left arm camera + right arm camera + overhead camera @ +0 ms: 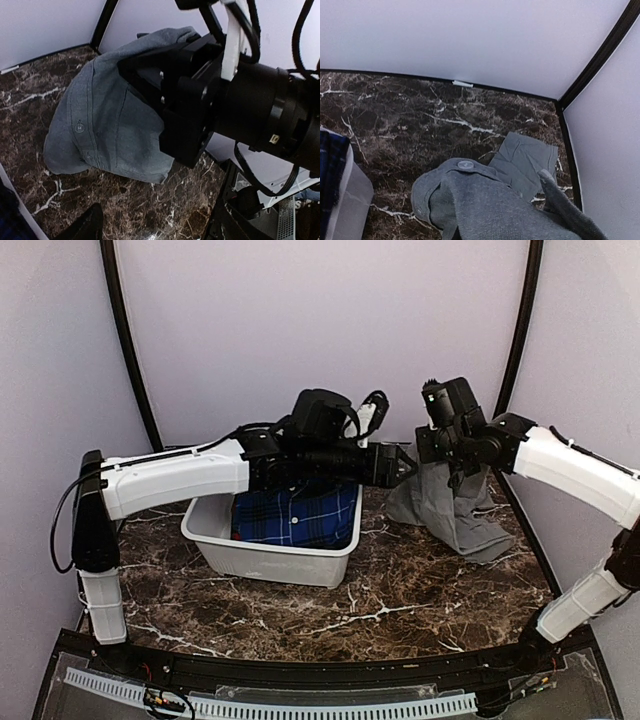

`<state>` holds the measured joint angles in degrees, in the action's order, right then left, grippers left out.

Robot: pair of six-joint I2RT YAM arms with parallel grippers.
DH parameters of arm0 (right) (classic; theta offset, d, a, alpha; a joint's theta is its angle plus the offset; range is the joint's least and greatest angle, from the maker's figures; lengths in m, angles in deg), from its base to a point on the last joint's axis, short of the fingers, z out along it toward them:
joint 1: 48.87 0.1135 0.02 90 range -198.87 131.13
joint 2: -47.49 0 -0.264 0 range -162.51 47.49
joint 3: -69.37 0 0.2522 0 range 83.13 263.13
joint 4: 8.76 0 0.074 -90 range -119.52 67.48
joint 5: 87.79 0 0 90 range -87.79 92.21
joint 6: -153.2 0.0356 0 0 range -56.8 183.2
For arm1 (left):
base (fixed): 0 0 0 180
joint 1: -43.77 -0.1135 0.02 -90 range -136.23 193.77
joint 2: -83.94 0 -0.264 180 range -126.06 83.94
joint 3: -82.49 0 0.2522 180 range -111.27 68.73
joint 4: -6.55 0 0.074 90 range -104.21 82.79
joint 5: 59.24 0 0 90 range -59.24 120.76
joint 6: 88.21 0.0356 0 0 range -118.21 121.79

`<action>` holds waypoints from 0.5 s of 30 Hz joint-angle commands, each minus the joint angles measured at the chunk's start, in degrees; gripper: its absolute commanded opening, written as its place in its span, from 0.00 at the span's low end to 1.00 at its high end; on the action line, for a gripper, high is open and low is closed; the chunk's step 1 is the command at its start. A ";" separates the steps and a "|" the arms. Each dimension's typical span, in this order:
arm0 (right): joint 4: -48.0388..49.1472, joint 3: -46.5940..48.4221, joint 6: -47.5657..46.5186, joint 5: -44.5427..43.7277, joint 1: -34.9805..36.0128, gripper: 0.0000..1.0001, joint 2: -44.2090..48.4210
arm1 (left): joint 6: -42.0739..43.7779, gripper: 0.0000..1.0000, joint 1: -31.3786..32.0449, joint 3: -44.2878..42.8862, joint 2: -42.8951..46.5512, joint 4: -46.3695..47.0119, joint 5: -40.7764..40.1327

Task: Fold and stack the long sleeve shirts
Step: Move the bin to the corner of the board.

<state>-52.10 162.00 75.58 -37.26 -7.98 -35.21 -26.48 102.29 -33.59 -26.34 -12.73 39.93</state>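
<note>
Jaws on your right gripper [455, 470] pressed shut, pinching the grey shirt [450, 515], which hangs bunched at far right with its tail on the surface [400, 590]. Your left gripper [408, 466] is just beside it, jaws spread, empty. Navy plaid shirt [300, 518] sits in the tub [265, 560], left. Risk: the wrists are close enough to collide, or you grab a wad and the fold goes crooked.

the grey shirt [455, 508] is plain mid-grey with a pale button [466, 164]. the plaid shirt [300, 517] is checked navy and blue. the tub [268, 558] is white. the bench [420, 600] is dark brown marble veined white. the walls [320, 320] are pale lilac.
</note>
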 commanded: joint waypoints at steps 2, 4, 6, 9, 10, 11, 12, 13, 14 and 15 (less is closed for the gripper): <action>-0.71 -6.16 11.53 2.95 -2.13 0.00 3.12 | 1.30 0.75 2.69 -4.66 -4.19 -9.41 -3.00; -1.17 -8.83 14.47 3.98 -3.48 0.00 4.24 | 1.94 0.75 3.83 -6.45 -6.07 -11.33 -4.48; -1.02 -11.94 16.85 4.86 -4.74 0.00 5.76 | 2.88 0.75 5.43 -8.43 -8.01 -13.35 -6.44; -0.41 -15.30 19.92 6.45 -6.64 0.00 7.94 | 2.36 0.75 6.21 -10.74 -10.61 -15.80 -7.82; 0.12 -16.31 20.59 7.35 -7.51 0.00 8.73 | 2.04 0.74 6.35 -10.96 -11.03 -16.00 -7.92; 0.71 -17.37 21.32 8.32 -8.14 0.00 9.53 | 1.30 0.74 6.35 -11.05 -11.83 -16.43 -8.26; 1.56 -18.46 21.72 9.40 -8.81 0.00 10.38 | 0.94 0.74 6.41 -11.45 -12.25 -16.75 -8.41; 2.35 -19.43 21.91 10.49 -9.33 0.00 11.30 | 0.54 0.74 6.42 -11.78 -13.21 -17.52 -9.46; 3.25 -20.27 21.97 11.52 -9.67 0.00 11.72 | 0.16 0.74 6.43 -12.93 -13.74 -18.13 -10.50; 3.76 -20.70 21.98 12.31 -9.94 0.00 11.86 | -0.07 0.74 6.38 -13.49 -14.72 -19.51 -12.64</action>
<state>-52.74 143.33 94.36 -29.10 -16.62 -25.66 -25.47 108.72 -44.06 -38.84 -27.20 32.63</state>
